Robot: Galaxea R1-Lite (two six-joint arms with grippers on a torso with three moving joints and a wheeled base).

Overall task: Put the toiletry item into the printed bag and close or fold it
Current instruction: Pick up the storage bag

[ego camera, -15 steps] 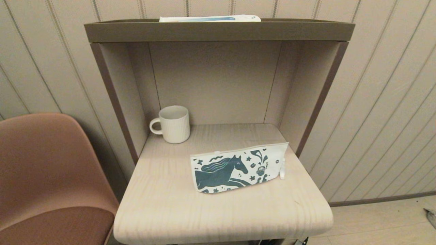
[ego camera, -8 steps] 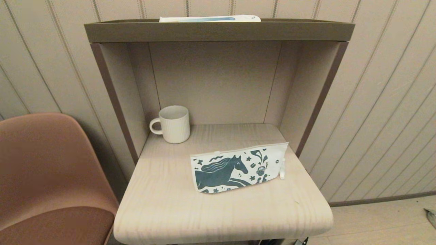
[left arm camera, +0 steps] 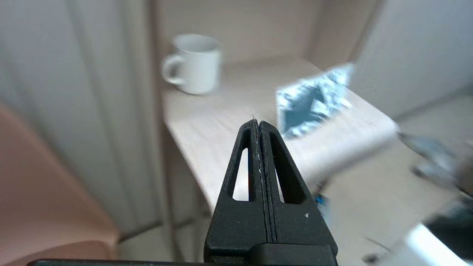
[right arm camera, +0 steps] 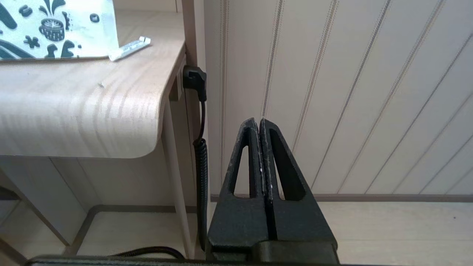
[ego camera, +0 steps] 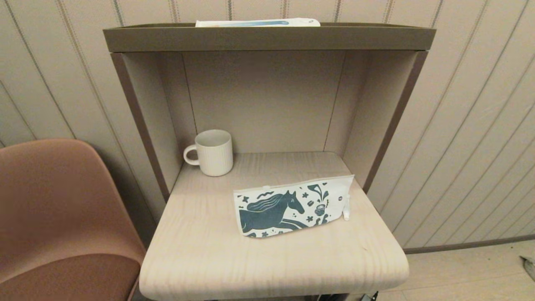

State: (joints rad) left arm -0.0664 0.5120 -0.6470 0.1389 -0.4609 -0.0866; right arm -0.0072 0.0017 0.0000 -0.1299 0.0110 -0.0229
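Observation:
The printed bag [ego camera: 292,205], white with a dark teal horse, stands on its long edge on the light wooden table [ego camera: 259,259], with its white zip pull [ego camera: 346,211] hanging at its right end. A flat white item with a blue stripe [ego camera: 257,23], seemingly the toiletry item, lies in the top tray of the shelf unit. Neither arm shows in the head view. My left gripper [left arm camera: 257,122] is shut and empty, low to the front left of the table, facing the bag [left arm camera: 312,101]. My right gripper [right arm camera: 258,120] is shut and empty, below the table's right corner, near the bag's end [right arm camera: 55,29].
A white ribbed mug [ego camera: 214,152] stands at the back left of the alcove. The brown shelf tray [ego camera: 267,38] spans overhead. A brown chair [ego camera: 54,209] sits to the left. A black coiled cable [right arm camera: 201,155] hangs beside the table's right leg.

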